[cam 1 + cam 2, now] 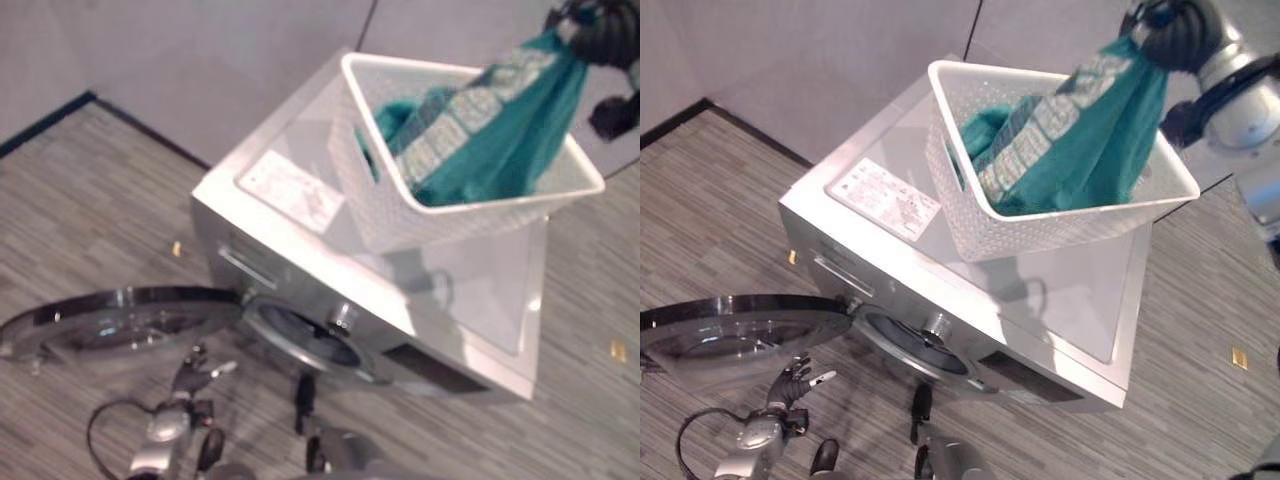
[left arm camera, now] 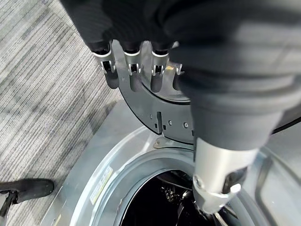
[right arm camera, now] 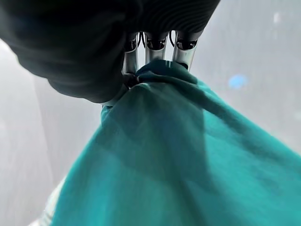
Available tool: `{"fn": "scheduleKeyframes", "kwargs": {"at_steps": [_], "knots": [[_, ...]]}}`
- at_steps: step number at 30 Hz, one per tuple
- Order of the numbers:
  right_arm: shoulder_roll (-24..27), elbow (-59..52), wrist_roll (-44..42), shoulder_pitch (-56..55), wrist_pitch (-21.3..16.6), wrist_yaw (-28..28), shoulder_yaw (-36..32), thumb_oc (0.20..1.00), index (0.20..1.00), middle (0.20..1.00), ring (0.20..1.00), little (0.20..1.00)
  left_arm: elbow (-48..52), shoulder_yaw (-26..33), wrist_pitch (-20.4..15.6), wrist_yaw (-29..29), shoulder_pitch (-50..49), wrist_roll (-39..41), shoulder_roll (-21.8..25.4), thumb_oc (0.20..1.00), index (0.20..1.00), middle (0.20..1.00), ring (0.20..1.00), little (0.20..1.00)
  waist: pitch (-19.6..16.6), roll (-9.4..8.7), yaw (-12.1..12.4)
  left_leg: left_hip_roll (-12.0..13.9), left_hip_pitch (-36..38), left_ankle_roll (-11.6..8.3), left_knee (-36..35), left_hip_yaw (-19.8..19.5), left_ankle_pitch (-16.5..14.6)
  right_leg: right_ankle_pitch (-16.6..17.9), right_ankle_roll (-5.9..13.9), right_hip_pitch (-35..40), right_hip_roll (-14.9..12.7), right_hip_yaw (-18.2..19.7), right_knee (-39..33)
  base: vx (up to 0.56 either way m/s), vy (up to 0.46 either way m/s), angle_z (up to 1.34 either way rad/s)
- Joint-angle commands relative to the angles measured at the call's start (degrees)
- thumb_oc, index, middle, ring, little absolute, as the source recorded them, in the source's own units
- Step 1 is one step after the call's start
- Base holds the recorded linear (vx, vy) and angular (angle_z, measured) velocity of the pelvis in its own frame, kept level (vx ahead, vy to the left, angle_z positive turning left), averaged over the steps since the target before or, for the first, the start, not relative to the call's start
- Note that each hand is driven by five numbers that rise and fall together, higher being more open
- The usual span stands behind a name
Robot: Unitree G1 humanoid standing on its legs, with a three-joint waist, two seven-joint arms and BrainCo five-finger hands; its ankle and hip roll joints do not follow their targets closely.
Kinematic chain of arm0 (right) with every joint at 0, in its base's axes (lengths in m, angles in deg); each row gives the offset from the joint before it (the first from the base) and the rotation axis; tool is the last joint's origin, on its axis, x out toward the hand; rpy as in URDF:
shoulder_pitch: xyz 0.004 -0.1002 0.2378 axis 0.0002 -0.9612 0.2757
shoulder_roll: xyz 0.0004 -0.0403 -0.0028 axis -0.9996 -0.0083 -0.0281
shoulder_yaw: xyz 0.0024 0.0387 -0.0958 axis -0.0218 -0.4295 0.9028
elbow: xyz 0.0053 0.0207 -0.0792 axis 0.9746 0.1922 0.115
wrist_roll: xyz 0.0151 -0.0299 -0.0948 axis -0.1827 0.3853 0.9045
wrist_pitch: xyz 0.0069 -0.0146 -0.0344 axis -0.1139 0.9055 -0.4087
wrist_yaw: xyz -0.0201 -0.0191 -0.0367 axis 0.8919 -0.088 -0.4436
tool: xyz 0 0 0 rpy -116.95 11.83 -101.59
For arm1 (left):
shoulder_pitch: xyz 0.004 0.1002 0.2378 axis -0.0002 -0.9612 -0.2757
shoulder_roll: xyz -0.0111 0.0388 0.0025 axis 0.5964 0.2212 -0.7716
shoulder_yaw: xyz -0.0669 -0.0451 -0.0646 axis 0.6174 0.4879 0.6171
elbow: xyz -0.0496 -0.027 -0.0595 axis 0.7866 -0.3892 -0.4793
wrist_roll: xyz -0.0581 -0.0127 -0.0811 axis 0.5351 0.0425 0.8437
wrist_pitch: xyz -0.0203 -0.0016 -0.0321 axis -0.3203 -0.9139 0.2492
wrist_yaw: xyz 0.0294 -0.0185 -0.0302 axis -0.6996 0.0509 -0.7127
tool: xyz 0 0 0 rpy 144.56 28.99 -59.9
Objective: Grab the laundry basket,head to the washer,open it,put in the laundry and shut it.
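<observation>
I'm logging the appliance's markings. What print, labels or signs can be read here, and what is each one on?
No text can be read.
Sticker on the washer top: printed lines, too small and blurred.
Label on the door opening's rim: too blurred.
Dark panel on the washer front: nothing legible.
Patterned band on the laundry in the basket: a pattern, no letters made out.

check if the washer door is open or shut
Open. The round door is swung out flat to the left of the washer, baring the drum opening.

Head eyes look down; wrist views close.
</observation>
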Motion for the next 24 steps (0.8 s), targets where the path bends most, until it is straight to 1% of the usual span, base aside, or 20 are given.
{"fn": "scheduleKeyframes", "kwargs": {"at_steps": [1, 5, 6, 7, 11, 14, 15, 17, 18, 20, 24], "knots": [[1.66, 3.91, 5.35, 9.38, -0.59, -7.46, -5.16, 0.200, 0.200, 0.200, 0.200, 0.200, 0.63, 0.26, -1.18, 0.73, 1.35, -2.23, 2.88, 1.000, 1.000, 1.000, 1.000, 1.000, -1.29, -0.03, 1.06, -0.29, 1.57, 5.36, -1.21, 2.97, -0.01, -9.05, 6.49, 4.46, -4.18, 2.36, 4.06, 0.00, 0.000, 0.00], [0.75, 3.76, 11.22, 11.00, 0.66, -11.26, -7.47, 0.200, 0.200, 0.200, 0.200, 0.200, 0.43, -0.02, -0.94, 1.20, 1.36, -3.29, 3.27, 1.000, 1.000, 1.000, 1.000, 1.000, -1.85, -0.14, 1.35, -0.68, 1.73, 5.54, -1.21, 2.65, 0.27, -8.74, 6.44, 4.91, -4.47, 2.18, 3.94, 0.00, 0.000, 0.00], [0.63, 4.02, 15.06, 11.88, 1.54, -12.97, -7.77, 0.200, 0.200, 0.200, 0.200, 0.200, 0.75, -0.33, -0.96, 1.31, 1.34, -3.90, 3.46, 1.000, 1.000, 1.000, 1.000, 1.000, -2.17, -0.15, 1.62, -0.76, 1.86, 5.61, -1.21, 2.46, 0.06, -8.70, 6.46, 5.14, -4.55, 2.02, 3.91, 0.00, 0.000, 0.00], [0.44, 4.21, 16.37, 11.94, 1.80, -13.09, -7.71, 0.200, 0.200, 0.200, 0.200, 0.200, 1.07, -0.33, -0.88, 1.34, 1.38, -4.18, 3.48, 1.000, 1.000, 1.000, 1.000, 1.000, -2.26, -0.01, 1.66, -0.82, 1.89, 5.64, -1.21, 2.41, 0.02, -8.70, 6.50, 5.29, -4.58, 1.97, 3.82, 0.02, 0.019, 0.07], [-0.08, 6.61, 20.76, 14.63, 3.15, -16.42, -7.54, 0.200, 0.200, 0.200, 0.200, 0.200, 1.07, -1.17, -0.83, 1.39, 1.15, -5.71, 4.04, 1.000, 1.000, 1.000, 1.000, 1.000, -2.87, -0.19, 2.17, -0.95, 2.24, 5.77, -1.13, 2.33, -0.16, -8.69, 6.60, 5.94, -4.61, 1.92, 3.64, 0.01, 0.014, 0.08], [1.70, 8.95, 29.65, 18.35, 5.58, -18.85, -3.83, 0.200, 0.200, 0.200, 0.200, 0.200, 1.03, -1.48, -0.98, 1.43, 0.85, -7.06, 4.70, 1.000, 1.000, 1.000, 1.000, 1.000, -3.24, -0.50, 2.79, -1.09, 2.60, 5.84, -1.03, 1.92, -0.37, -8.77, 6.60, 6.55, -4.63, 1.75, 3.44, 0.00, 0.000, 0.00], [1.65, 9.14, 29.65, 18.95, 5.57, -18.89, -3.23, 0.200, 0.200, 0.200, 0.200, 0.200, 1.01, -1.48, -0.99, 1.44, 0.90, -7.07, 4.53, 1.000, 1.000, 1.000, 1.000, 1.000, -3.17, -0.34, 2.78, -1.09, 2.64, 5.84, -1.03, 1.92, -0.37, -8.77, 6.61, 6.59, -4.64, 1.75, 3.43, 0.01, 0.004, 0.05], [2.68, 11.48, 33.32, 20.60, 6.56, -20.34, -0.63, 0.200, 0.200, 0.200, 0.200, 0.200, 0.53, -1.96, -1.26, 1.66, 0.87, -7.73, 4.61, 1.000, 1.000, 1.000, 1.000, 1.000, -3.29, -0.55, 3.22, -1.18, 2.78, 5.86, -0.97, 1.83, -0.42, -8.82, 6.63, 6.84, -4.69, 1.54, 3.40, 0.03, 0.002, 0.05], [2.91, 12.32, 33.84, 21.51, 6.77, -20.65, 0.15, 0.200, 0.200, 0.200, 0.200, 0.200, 0.44, -2.13, -1.41, 1.72, 0.77, -7.79, 4.88, 1.000, 1.000, 1.000, 1.000, 1.000, -3.52, -0.54, 3.36, -0.88, 3.14, 5.88, -1.07, 1.84, -0.98, -9.28, 6.69, 7.24, -4.42, 1.45, 3.24, 0.06, -0.002, 0.01], [3.19, 13.72, 34.67, 23.58, 6.88, -21.40, 2.55, 0.200, 0.200, 0.200, 0.200, 0.200, 0.28, -2.35, -1.56, 1.77, 0.81, -7.79, 4.91, 1.000, 1.000, 1.000, 1.000, 1.000, -3.35, -0.81, 3.56, -1.15, 3.01, 5.82, -0.95, 1.75, -0.52, -8.83, 6.63, 7.20, -4.65, 1.40, 3.28, -0.01, 0.000, 0.02], [4.32, 18.06, 37.48, 30.75, 7.43, -22.11, 11.70, 0.200, 0.200, 0.200, 0.200, 0.200, 0.41, -2.87, -2.09, 1.83, 0.79, -7.32, 5.14, 1.000, 1.000, 1.000, 1.000, 1.000, -3.53, -1.21, 3.85, -1.05, 3.25, 5.64, -0.82, 1.65, -0.62, -8.85, 6.73, 7.61, -4.72, 1.17, 3.07, 0.01, -0.003, 0.04]]}}
